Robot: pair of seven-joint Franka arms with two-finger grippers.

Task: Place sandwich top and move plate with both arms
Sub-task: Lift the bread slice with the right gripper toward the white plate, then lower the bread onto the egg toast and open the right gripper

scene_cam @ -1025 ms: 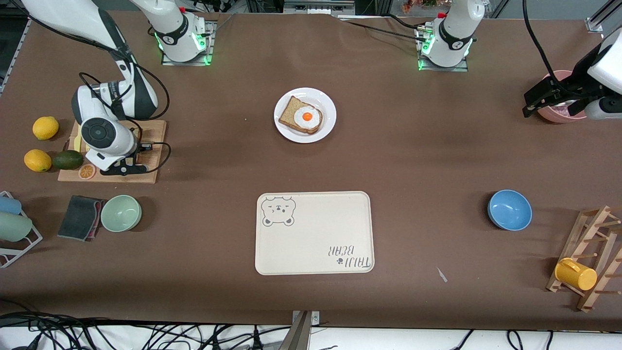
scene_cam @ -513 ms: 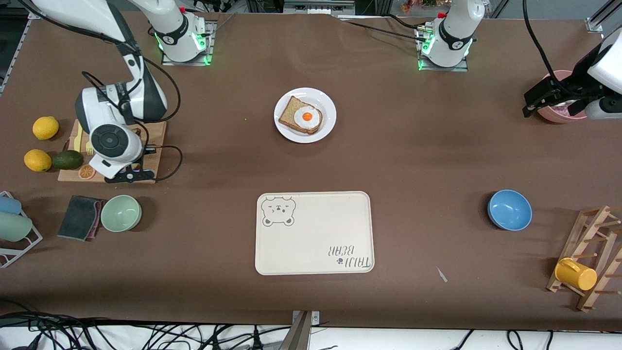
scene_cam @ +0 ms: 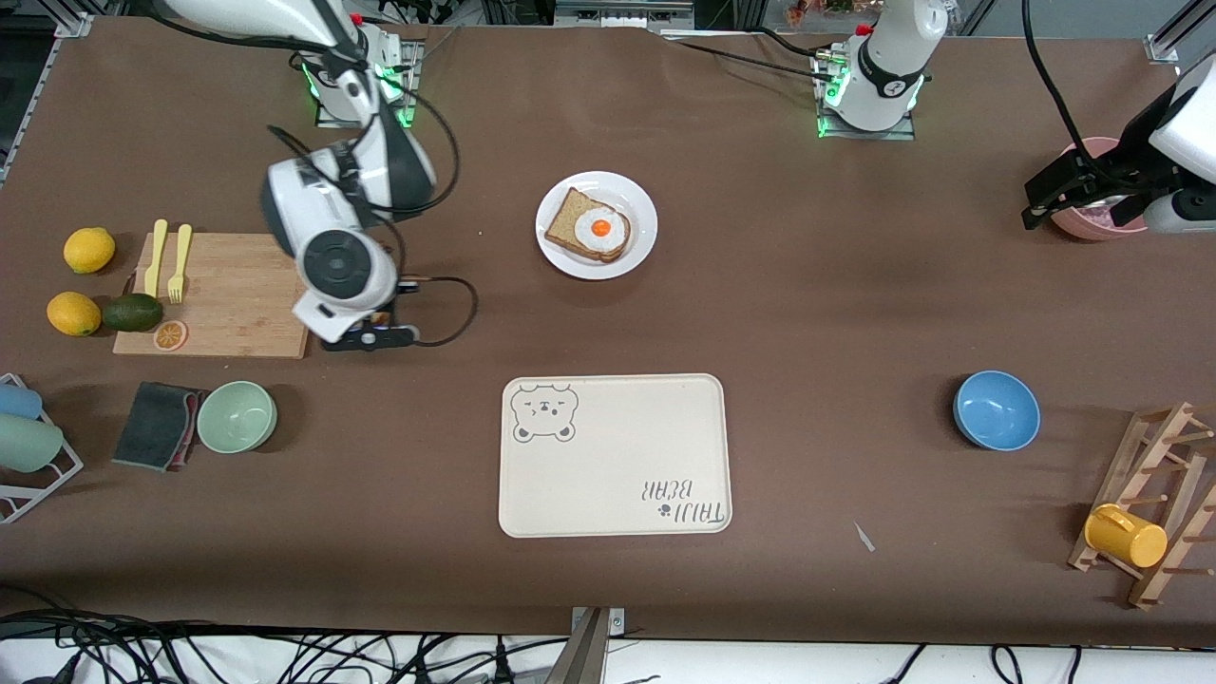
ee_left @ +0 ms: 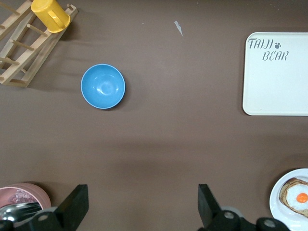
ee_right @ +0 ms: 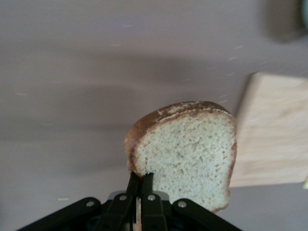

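Note:
The sandwich top (ee_right: 185,149), a speckled tan slice with a brown crust, hangs from my right gripper (ee_right: 141,180), which is shut on its edge. In the front view the right gripper (scene_cam: 366,334) is over the bare table between the cutting board (scene_cam: 228,294) and the plate, and its wrist hides the slice. The white plate (scene_cam: 641,249) holds a bread slice with a fried egg (scene_cam: 589,228). My left gripper (ee_left: 141,192) is open and empty, waiting over the table beside a pink bowl (scene_cam: 1092,223). The plate's rim also shows in the left wrist view (ee_left: 279,202).
A cream bear tray (scene_cam: 617,456) lies nearer the camera than the plate. The board carries a yellow knife and fork, with lemons and an avocado (scene_cam: 133,312) beside it. A green bowl (scene_cam: 237,416), a blue bowl (scene_cam: 996,409) and a wooden rack with a yellow mug (scene_cam: 1126,535) stand nearer the camera.
My right arm has lifted off the cutting board and moved toward the plate with the slice, uncovering the board, knife and fork. The left arm has not moved.

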